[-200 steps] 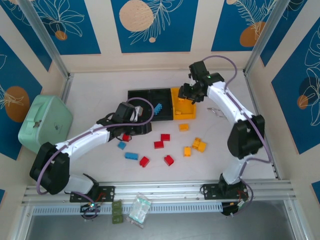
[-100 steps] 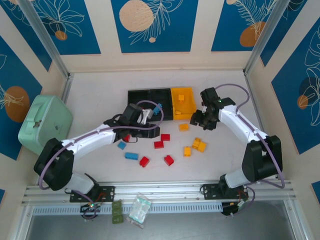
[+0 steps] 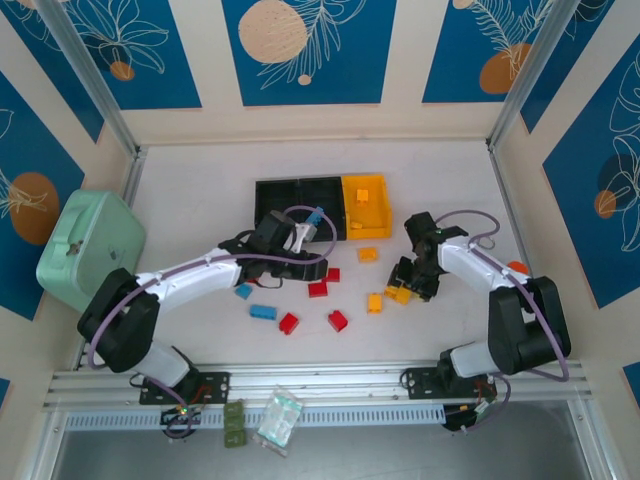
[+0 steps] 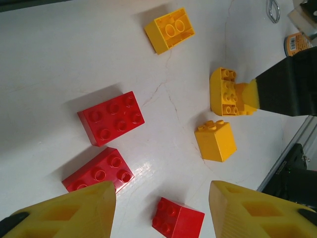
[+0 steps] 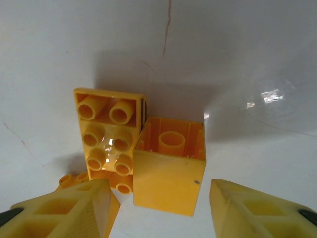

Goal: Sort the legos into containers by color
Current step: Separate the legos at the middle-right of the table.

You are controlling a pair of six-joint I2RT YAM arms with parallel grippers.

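Loose legos lie on the white table: red ones, blue ones and yellow ones. The containers stand in a row behind them, two black bins and a yellow bin. A blue brick sits at the middle black bin. My left gripper hangs open above the red bricks, with a small red brick below its gap. My right gripper is open and low over a yellow cube brick lying on its side. Its fingertips flank that brick's near end without touching. A longer yellow brick leans against the cube.
A mint-green lidded case stands at the left wall. A small orange object lies by the right wall and a metal ring lies near it. Walls close in three sides. A clear bag rests on the front rail.
The right arm swung from above the yellow bin down and toward me to the yellow bricks on the table. The left gripper shifted a little to the right over the red bricks.
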